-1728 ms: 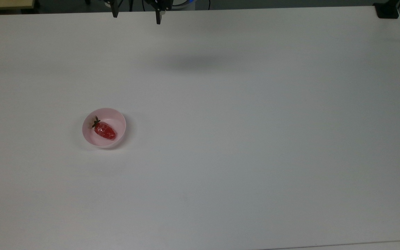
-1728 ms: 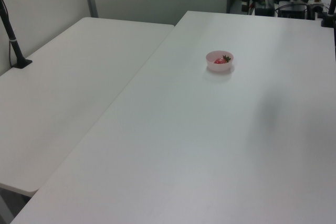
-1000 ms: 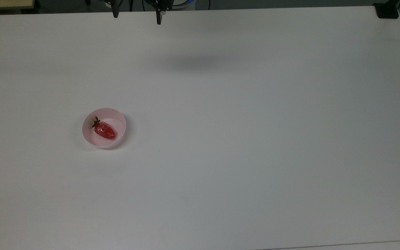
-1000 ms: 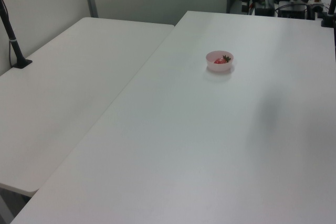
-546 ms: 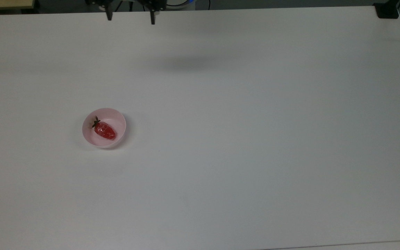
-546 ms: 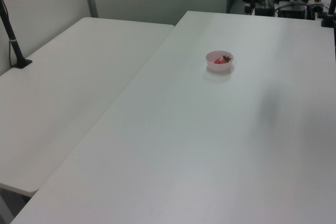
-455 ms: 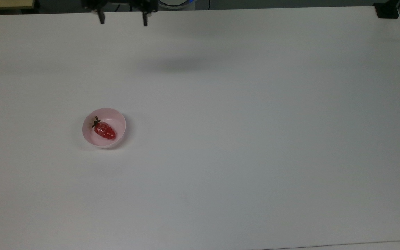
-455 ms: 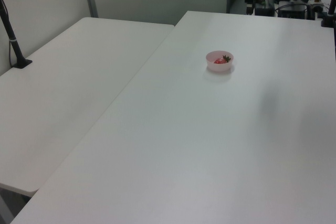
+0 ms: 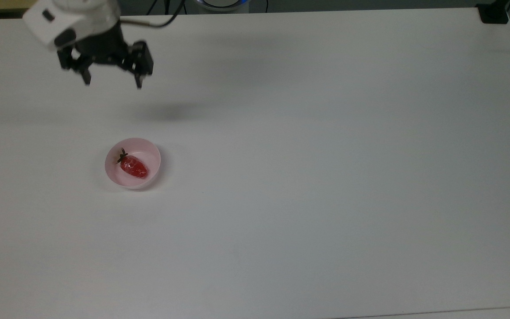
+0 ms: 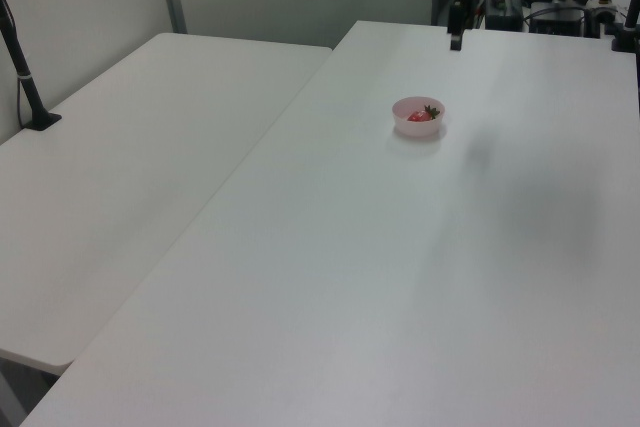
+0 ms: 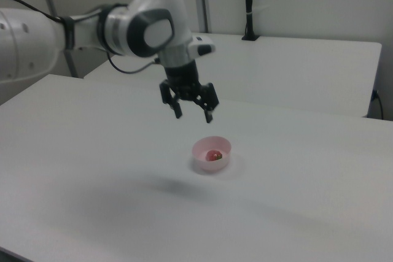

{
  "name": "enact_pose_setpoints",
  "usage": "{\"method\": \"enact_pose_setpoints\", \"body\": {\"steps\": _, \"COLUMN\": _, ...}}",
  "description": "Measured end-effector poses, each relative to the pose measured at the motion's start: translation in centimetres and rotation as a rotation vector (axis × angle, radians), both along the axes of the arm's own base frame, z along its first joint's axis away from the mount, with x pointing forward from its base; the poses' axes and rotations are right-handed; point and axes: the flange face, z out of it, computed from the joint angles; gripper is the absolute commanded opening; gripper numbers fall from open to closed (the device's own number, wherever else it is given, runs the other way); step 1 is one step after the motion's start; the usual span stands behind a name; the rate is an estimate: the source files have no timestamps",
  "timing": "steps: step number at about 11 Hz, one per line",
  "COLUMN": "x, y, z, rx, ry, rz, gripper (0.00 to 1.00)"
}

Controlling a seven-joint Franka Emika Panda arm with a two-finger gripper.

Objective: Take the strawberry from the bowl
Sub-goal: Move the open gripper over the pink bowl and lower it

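Gripper [image 9: 113,83] nearer bowl [image 9: 153,156], seemingly wide-open, empty

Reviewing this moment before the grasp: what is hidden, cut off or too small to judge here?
- Strawberry in the right view: its lower part sits behind the near wall of the bowl.
- Strawberry in the left view: too small to tell how it lies.
- Gripper in the left view: mostly cut off by the top edge; its finger gap is unreadable there, though open in the top view.
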Motion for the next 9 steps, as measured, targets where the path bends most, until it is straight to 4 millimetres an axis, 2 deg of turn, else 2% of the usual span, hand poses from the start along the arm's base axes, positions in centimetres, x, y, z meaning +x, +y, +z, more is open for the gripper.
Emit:
{"method": "enact_pose_setpoints", "body": {"steps": 3, "x": 3.5, "y": -1.4, "z": -7.7, "rx": -0.022, "ry": -0.038, "rz": 0.016, "gripper": 1.0}}
{"method": "enact_pose_setpoints", "body": {"steps": 6, "x": 5.2, "y": -1.3, "z": -13.7, "rx": -0.051, "ry": -0.021, "rz": 0.103, "gripper": 1.0}}
{"method": "enact_pose_setpoints", "body": {"steps": 9, "x": 6.1, "y": -0.2, "z": -15.6, "rx": -0.047, "ry": -0.036, "rz": 0.129, "gripper": 0.97}}
